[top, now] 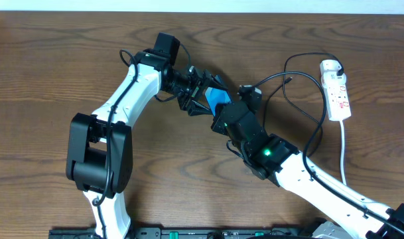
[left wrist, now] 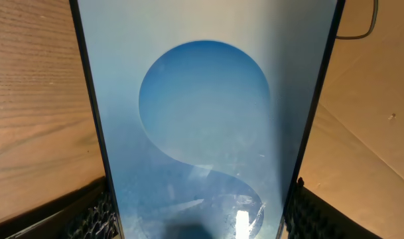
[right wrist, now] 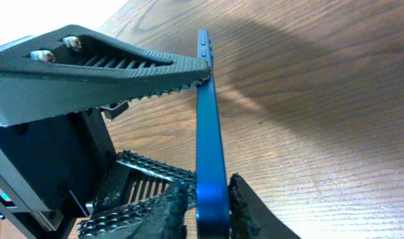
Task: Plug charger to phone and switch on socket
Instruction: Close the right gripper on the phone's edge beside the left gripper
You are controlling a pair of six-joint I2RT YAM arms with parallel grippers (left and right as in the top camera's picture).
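The slim blue-screened smartphone (left wrist: 208,119) sits between both grippers, well left of the white power strip (top: 337,93). The left gripper (left wrist: 202,222) clamps its long edges; the right gripper (right wrist: 211,199) pinches its faces

No readable text anywhere.

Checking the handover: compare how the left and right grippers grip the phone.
The left gripper clamps the phone by its two long edges; the right gripper pinches its front and back faces. The left gripper's jaws stand wide, the right gripper's nearly together. Both grip the same phone.
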